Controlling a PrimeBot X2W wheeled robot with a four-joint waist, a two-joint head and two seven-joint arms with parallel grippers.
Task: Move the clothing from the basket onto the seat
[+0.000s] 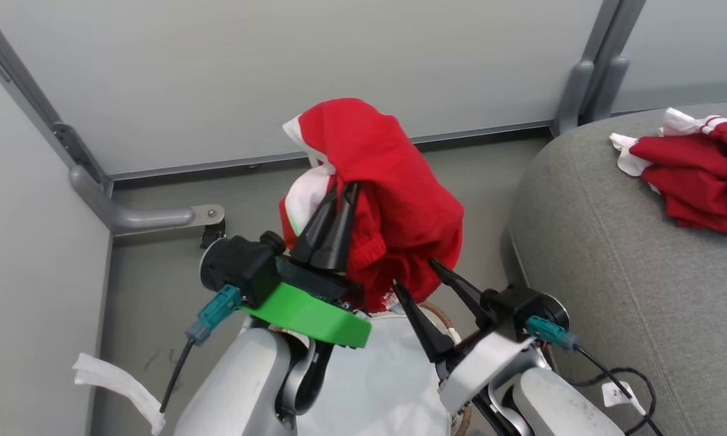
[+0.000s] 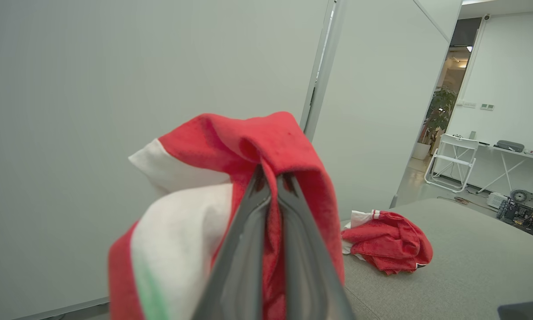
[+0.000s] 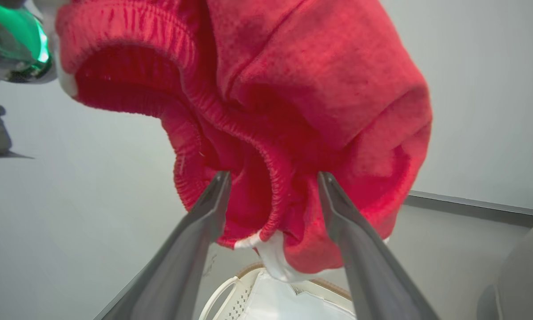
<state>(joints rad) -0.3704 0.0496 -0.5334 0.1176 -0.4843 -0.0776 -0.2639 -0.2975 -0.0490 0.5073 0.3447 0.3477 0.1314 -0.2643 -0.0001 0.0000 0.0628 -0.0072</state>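
You can count two red pieces of clothing. Your left gripper (image 1: pixel 344 189) has its fingers pinched tight on the first piece (image 1: pixel 400 200) and holds it up in the air, above the one basket (image 3: pixel 231 304). Your right gripper (image 1: pixel 413 272) is spread wide just under that cloth, tips right by it, and holds nothing. The second piece (image 1: pixel 697 175) lies on the one grey seat (image 1: pixel 612 260).
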